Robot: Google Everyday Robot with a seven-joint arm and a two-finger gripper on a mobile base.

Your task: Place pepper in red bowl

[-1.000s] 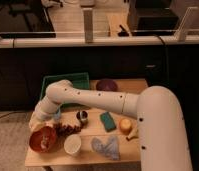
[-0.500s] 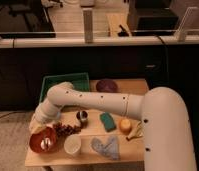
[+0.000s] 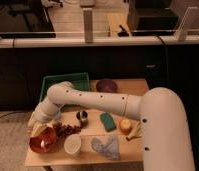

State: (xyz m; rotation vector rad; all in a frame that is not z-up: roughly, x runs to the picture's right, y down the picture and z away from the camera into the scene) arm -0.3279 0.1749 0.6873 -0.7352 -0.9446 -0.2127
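The red bowl (image 3: 42,142) is a glossy reddish-brown bowl at the front left corner of the wooden table (image 3: 124,152). My gripper (image 3: 38,125) hangs at the end of the white arm (image 3: 93,101), right over the bowl's far rim. A pale yellowish shape (image 3: 39,131) shows under the gripper at the bowl's rim. I cannot tell if it is the pepper. No pepper shows plainly anywhere else.
A white cup (image 3: 72,144) stands right of the red bowl, with a dark red bunch (image 3: 68,129) behind it. Also on the table are a green tray (image 3: 63,81), a purple bowl (image 3: 107,86), a small dark can (image 3: 82,117), a green sponge (image 3: 108,121), a yellow fruit (image 3: 125,125) and a grey cloth (image 3: 105,147).
The gripper has opened wide. The gripper stays over the far rim of the red bowl, and the arm keeps its pose.
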